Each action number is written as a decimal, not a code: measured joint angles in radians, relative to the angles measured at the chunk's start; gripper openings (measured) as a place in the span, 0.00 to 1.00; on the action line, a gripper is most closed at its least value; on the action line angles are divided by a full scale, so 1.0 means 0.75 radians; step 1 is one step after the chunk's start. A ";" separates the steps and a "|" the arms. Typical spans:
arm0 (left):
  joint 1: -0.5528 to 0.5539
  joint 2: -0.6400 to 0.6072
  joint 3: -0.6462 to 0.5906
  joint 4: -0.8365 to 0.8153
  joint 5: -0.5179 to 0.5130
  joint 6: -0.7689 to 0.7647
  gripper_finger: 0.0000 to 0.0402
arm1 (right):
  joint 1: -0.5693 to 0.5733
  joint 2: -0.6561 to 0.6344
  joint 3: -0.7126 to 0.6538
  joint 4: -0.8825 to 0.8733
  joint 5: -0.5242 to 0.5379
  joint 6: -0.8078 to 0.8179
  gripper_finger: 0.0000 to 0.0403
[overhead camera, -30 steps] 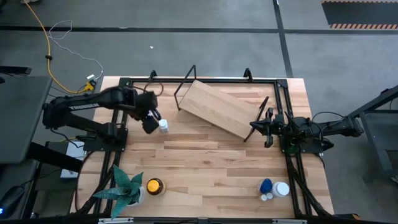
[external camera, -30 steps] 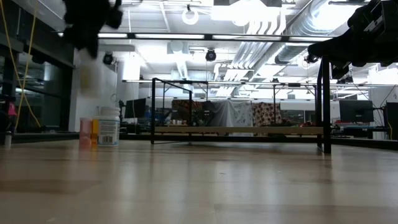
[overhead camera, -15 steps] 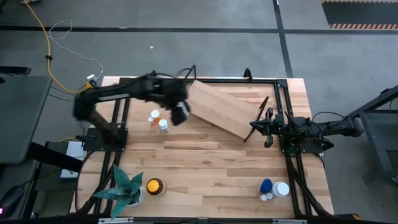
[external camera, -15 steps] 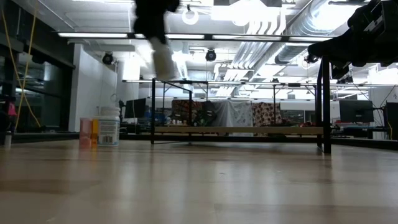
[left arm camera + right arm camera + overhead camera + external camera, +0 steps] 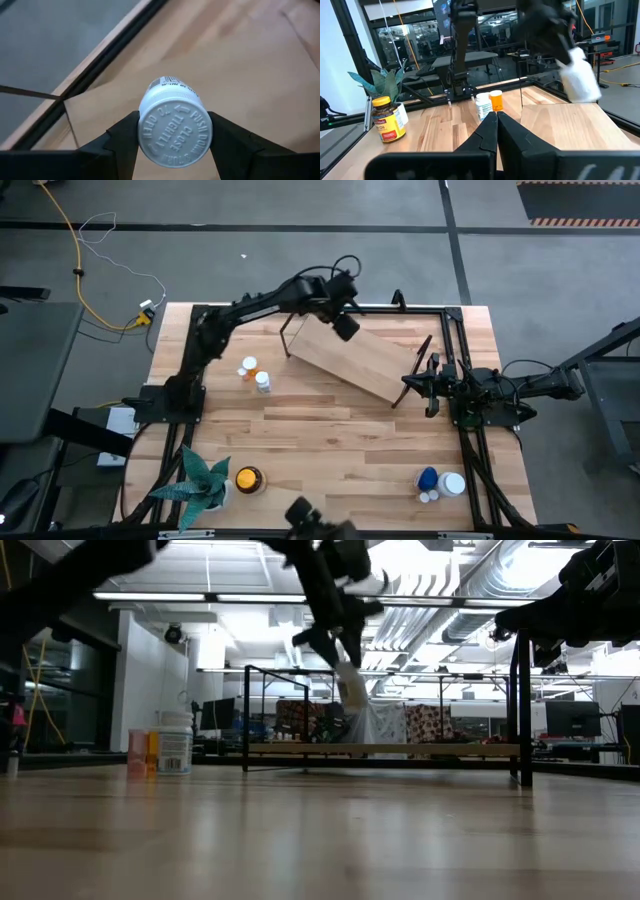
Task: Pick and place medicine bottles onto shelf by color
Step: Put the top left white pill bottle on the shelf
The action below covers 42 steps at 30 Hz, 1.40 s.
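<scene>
Left wrist view shows my left tool (image 5: 172,137) pinching a white bottle (image 5: 174,125) by its capped neck, held clear above the shelf (image 5: 235,60) board for setting down, while my right tool (image 5: 496,131), pressed together, waits beyond the shelf's far end.

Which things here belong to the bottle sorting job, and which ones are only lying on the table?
Part of the job:
- white plastic bottle with white cap, held by the left pincer
- light wood shelf board with dark wire ends
- orange bottle and white bottle
- amber bottle with yellow cap
- blue and white bottles

Just lying about:
- green leafy plant
</scene>
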 joint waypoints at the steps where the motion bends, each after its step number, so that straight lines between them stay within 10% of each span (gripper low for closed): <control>1: 0.012 0.030 0.013 0.007 0.000 -0.038 0.48 | 0.001 0.000 0.000 0.000 0.000 0.000 0.00; 42: 0.112 0.129 -0.011 -0.066 -0.005 -0.126 0.48 | 0.000 0.000 0.000 0.000 0.000 0.000 0.00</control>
